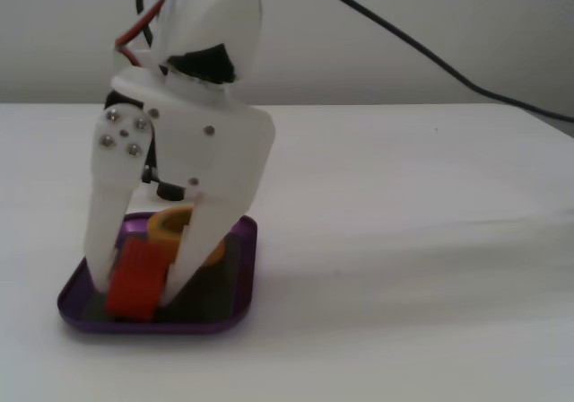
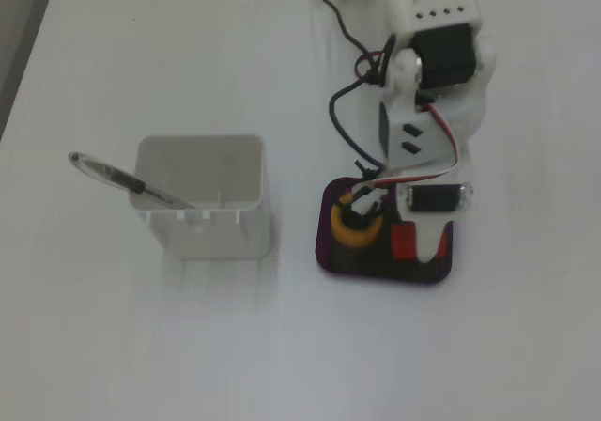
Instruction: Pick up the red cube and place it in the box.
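The red cube [image 1: 136, 281] [image 2: 404, 242] is held low over the dark floor of the box [image 1: 244, 267] [image 2: 324, 254], a shallow purple tray. My gripper [image 1: 136, 296] [image 2: 415, 248] is shut on the cube, with a white finger on each side of it. In the side fixed view the cube sits at the tray's front left part. Whether it touches the floor I cannot tell. The arm covers much of the tray in both fixed views.
A yellow-orange tape roll [image 1: 170, 224] [image 2: 355, 229] stands inside the tray beside the cube. A tall white pen holder [image 2: 202, 195] with a pen [image 2: 113, 175] stands left of the tray from above. A black cable [image 1: 430, 56] trails to the right.
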Controlling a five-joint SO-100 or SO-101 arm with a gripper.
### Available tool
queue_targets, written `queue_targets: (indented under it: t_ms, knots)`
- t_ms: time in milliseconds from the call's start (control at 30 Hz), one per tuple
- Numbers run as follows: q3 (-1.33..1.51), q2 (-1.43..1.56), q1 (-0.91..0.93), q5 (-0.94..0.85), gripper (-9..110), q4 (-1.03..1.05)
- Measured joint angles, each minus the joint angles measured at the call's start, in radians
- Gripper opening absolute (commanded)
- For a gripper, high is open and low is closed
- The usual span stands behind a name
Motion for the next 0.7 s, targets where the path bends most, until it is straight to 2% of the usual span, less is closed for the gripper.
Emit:
queue_targets:
  t_ms: [500,567,700]
  knots:
    - [-0.005,-0.002,-0.002,0.0,0,0.101]
    - [-0.006,-0.002,-0.002,0.0,4,0.107]
    - [-0.006,-0.002,0.002,0.003,19,0.149]
